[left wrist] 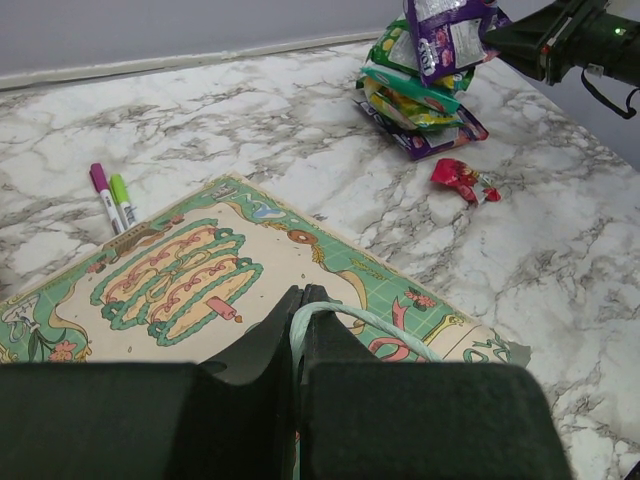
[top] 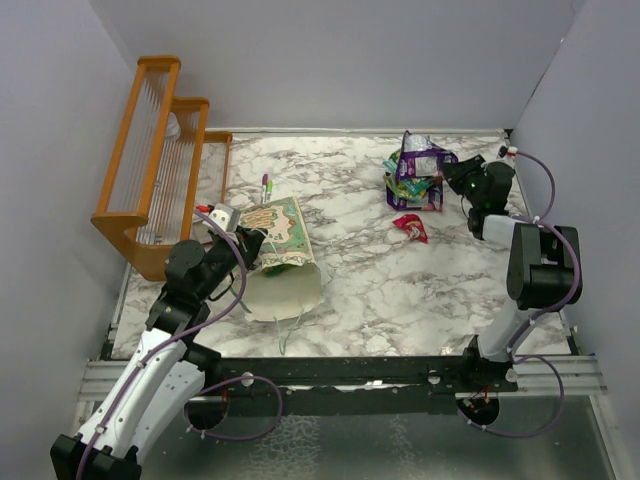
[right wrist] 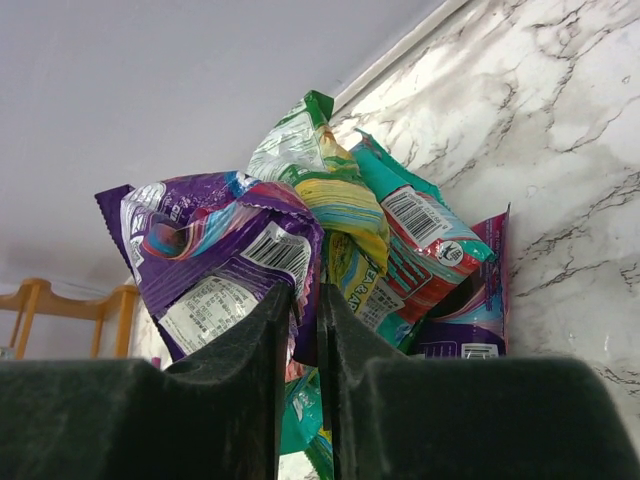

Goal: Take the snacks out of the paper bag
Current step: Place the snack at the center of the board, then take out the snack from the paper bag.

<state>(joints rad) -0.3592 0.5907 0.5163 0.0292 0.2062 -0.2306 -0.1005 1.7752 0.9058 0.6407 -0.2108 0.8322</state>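
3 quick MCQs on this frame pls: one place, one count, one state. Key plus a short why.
1. Where is the small red foil packet?
A. on the white marble tabletop, apart from the pile of foil snack packets
B. on top of that pile
C. on the orange wooden rack

2. How many thin markers lie beside the mint-green paper gift bag?
A. one
B. two
C. four

3. The left arm's fingers are:
A. open above the table
B. shut on a marker
C. shut on the bag's white string handle

Key:
1 A: it lies alone on bare marble, on the near side of the pile.
2 B: one has a purple cap, one a green cap.
3 C: the left wrist view shows the handle pinched between them.
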